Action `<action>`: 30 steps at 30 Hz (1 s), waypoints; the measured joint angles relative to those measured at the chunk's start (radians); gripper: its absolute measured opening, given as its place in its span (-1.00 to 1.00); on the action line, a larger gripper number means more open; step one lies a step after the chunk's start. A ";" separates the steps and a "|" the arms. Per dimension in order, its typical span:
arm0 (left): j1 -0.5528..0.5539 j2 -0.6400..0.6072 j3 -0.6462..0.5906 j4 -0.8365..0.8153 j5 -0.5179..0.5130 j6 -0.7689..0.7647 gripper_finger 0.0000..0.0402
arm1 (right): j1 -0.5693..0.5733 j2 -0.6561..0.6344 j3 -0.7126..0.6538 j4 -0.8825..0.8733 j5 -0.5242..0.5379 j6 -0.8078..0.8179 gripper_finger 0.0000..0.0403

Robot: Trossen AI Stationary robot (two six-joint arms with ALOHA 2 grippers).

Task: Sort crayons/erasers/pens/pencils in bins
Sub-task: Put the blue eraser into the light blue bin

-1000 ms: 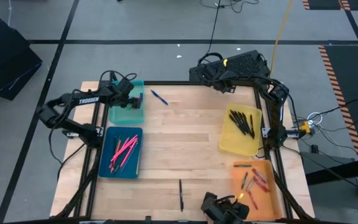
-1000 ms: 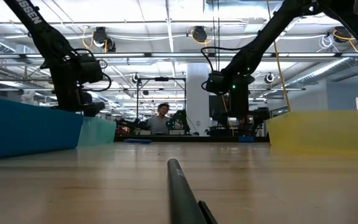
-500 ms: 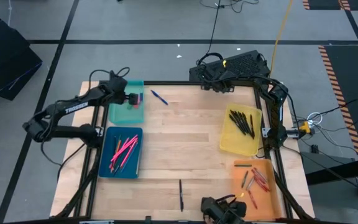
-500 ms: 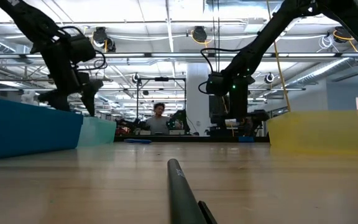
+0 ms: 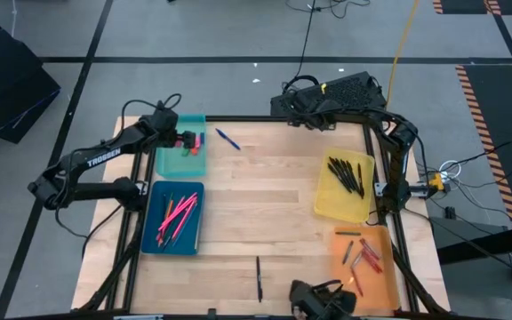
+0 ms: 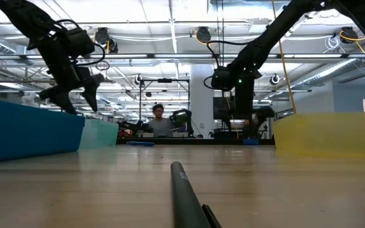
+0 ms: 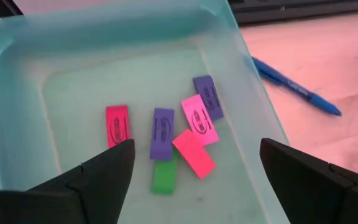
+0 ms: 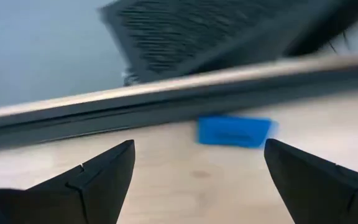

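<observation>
My left gripper point(image 7: 194, 149) hangs open over the teal bin point(image 5: 182, 156), at the table's far left. Several erasers point(image 7: 194, 124), pink, red, purple and green, lie flat on that bin's floor. My right gripper point(image 8: 197, 149) is open and points down near the table's far edge point(image 5: 302, 118). A blue eraser point(image 8: 235, 132) lies on the wood just beyond its fingers. A blue pen point(image 5: 228, 139) lies right of the teal bin. A black pen point(image 5: 259, 278) lies near the front edge.
The dark blue bin point(image 5: 152, 233) holds pink and orange sticks. The yellow bin point(image 5: 327, 203) holds black pens. The orange bin point(image 5: 382, 276) holds short red and green crayons. A black box point(image 5: 345, 89) sits beyond the far edge. The middle of the table is bare wood.
My left gripper has risen out of the teal bin and now hangs above it.
</observation>
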 joint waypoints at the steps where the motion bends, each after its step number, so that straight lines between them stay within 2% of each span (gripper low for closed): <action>1: 0.000 0.000 0.000 -0.007 0.005 -0.001 0.74 | -0.001 -0.004 0.000 -0.030 0.007 0.051 0.73; 8: 0.000 0.000 0.000 -0.012 0.006 -0.025 0.74 | 0.046 -0.051 0.000 -0.207 0.024 0.165 0.73; 13: 0.000 0.000 0.000 -0.012 0.006 -0.022 0.74 | 0.031 -0.074 0.000 -0.300 0.018 0.155 0.73; 19: 0.000 0.000 0.000 0.005 0.006 -0.023 0.74 | -0.070 -0.034 0.000 -0.197 -0.117 0.046 0.73; 26: 0.000 0.000 0.000 0.007 0.027 -0.038 0.74 | -0.121 -0.031 0.047 -0.271 -0.169 -0.085 0.73; 30: 0.000 0.000 0.000 0.044 0.026 -0.045 0.74 | -0.162 0.021 0.126 -0.283 -0.250 -0.157 0.73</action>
